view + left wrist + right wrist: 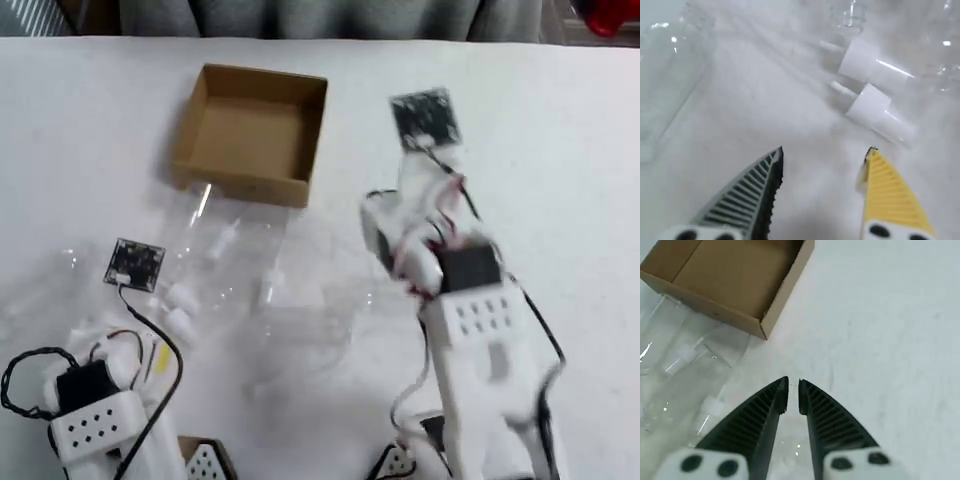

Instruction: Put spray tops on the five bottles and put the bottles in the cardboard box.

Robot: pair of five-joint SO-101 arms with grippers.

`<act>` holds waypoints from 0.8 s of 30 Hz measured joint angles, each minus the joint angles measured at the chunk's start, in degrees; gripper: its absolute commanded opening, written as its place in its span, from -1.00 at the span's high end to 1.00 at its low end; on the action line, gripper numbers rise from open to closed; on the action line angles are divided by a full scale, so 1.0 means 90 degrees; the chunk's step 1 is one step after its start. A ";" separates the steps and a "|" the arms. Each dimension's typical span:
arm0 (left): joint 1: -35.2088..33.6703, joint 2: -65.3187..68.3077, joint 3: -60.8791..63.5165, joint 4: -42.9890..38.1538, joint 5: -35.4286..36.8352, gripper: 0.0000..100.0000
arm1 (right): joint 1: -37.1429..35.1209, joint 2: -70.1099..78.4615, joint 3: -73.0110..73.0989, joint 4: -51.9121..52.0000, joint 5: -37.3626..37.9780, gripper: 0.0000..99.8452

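The cardboard box (250, 130) stands open at the back of the table, its brown inside (735, 275) bare. Several clear bottles (230, 255) lie on their sides in front of it, hard to make out against the white top. Two white spray tops (872, 105) lie side by side just ahead of my left gripper (822, 155), which hangs open over the table with nothing between its grey and yellow fingers. Another clear bottle (665, 80) lies off to one side of it. My right gripper (793, 385) is slightly open and holds nothing, low over the table near the box's corner, beside clear bottles (685, 365).
The left arm (100, 410) sits at the front left, with a black cable looping beside it. The right arm (470, 320) stands to the right of the middle. The white tabletop (560, 180) stretches out to the right of the box.
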 measured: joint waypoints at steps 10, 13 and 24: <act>0.0000 0.0000 0.0000 0.0000 0.0000 0.50 | -0.0547 0.3204 -0.2022 -0.0029 -0.0127 0.71; 0.0000 0.0000 0.0000 0.0000 0.0000 0.50 | -0.0576 0.3917 -0.2510 -0.0088 -0.0127 0.75; 0.0000 0.0000 0.0078 -0.0078 0.0000 0.50 | -0.0762 0.5118 -0.3536 -0.0498 -0.1250 0.76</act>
